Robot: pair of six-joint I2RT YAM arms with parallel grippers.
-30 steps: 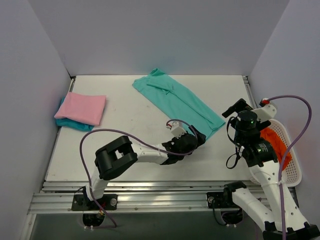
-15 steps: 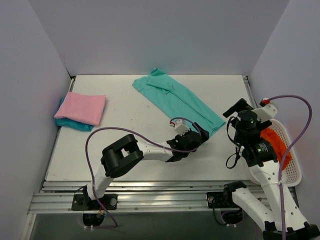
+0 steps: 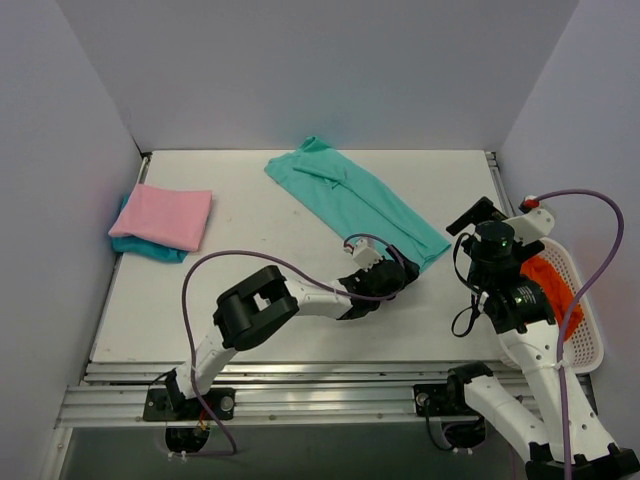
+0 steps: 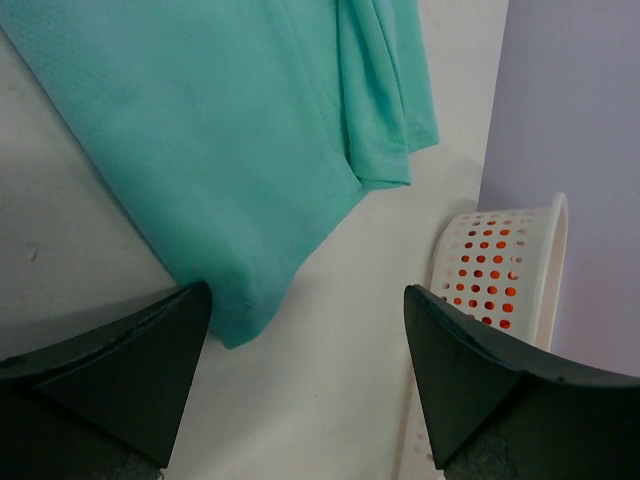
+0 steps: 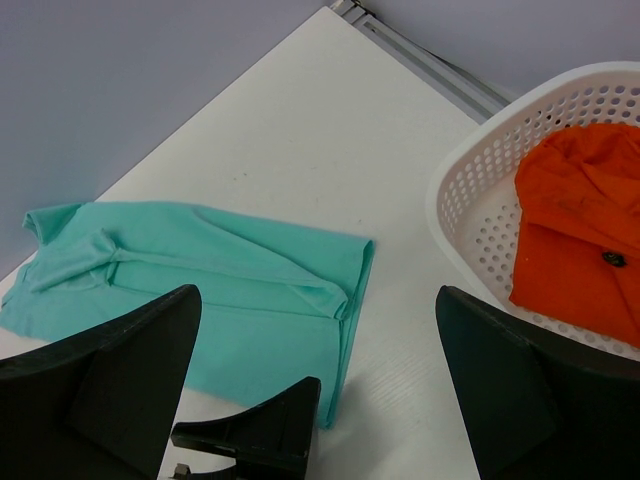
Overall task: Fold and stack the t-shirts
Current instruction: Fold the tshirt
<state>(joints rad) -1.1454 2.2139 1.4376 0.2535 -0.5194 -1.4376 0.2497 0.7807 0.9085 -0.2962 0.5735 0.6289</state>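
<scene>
- Since the mint shirt (image 3: 355, 205) seemingly needs another fold, the left fingers (image 4: 130, 370) gape at its near hem, gripping nothing.
- Spread and empty, the right fingers (image 5: 100, 390) hang aside.

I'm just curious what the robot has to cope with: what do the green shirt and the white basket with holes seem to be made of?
The mint-teal shirt looks like soft, matte knit fabric, probably: a fine dotted texture shows and it lies in limp folds. The basket looks like rigid, smooth white plastic: evenly moulded round holes and a thick rim.
</scene>
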